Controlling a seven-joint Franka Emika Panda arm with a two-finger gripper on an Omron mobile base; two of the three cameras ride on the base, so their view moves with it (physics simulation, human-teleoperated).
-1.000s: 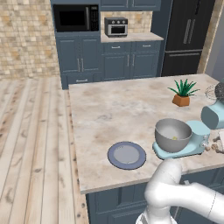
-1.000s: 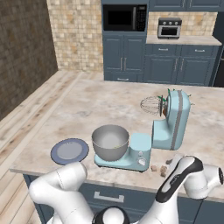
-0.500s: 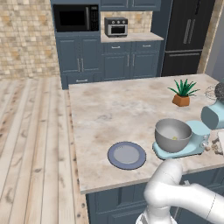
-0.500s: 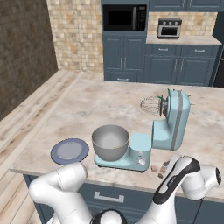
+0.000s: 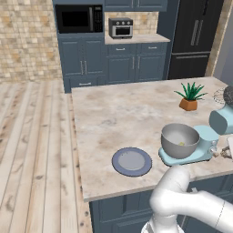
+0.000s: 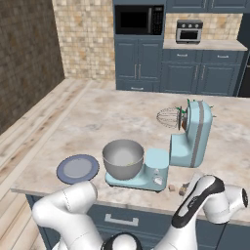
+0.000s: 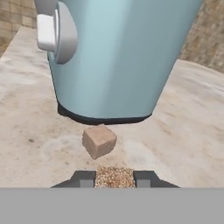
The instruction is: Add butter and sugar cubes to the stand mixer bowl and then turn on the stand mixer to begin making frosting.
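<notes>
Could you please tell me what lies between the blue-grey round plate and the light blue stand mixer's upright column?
The grey brushed-metal bowl on the mixer's flat base sits between the plate and the stand mixer column, seen in the right base view.

Even, bright render; soft shadows, no glare/blur.
</notes>
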